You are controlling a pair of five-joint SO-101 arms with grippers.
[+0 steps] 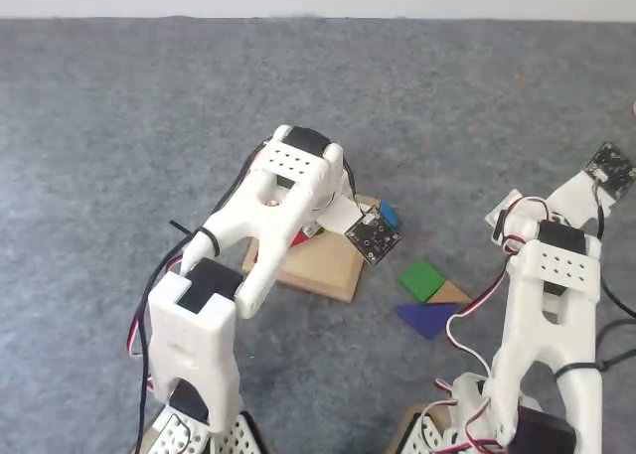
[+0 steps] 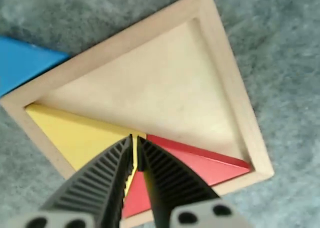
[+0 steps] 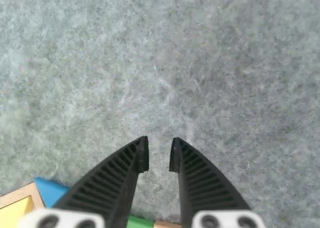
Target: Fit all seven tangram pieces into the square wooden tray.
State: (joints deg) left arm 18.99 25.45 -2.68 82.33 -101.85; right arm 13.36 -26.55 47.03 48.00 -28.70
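I see the blue piece (image 2: 20,63) just beside the wooden tray (image 2: 229,78), with the green piece (image 1: 421,279) and purple piece (image 1: 425,318) loose on the table (image 1: 149,126) nearer my right arm. In the tray, the yellow triangle (image 2: 75,138) and red triangle (image 2: 200,163) lie with long sides along adjoining rims and points meeting mid-tray. My left tool (image 2: 134,138) hangs there with its fingers together, and my right tool (image 3: 159,155) is slightly apart over felt.

a robotics lab bench: 2 robot arms (image 1: 268,226) on grey felt table (image 1: 119,106).

**Two pieces seated, four outside**

The square wooden tray (image 2: 223,63) lies flat mid-bench. Inside it a yellow triangle (image 2: 75,135) and a red triangle (image 2: 200,163) lie flat, edge to edge. A blue piece (image 2: 22,63) sits just beside the rim. A green square (image 1: 421,279), an orange piece (image 1: 453,293) and a purple triangle (image 1: 427,319) cluster nearby.
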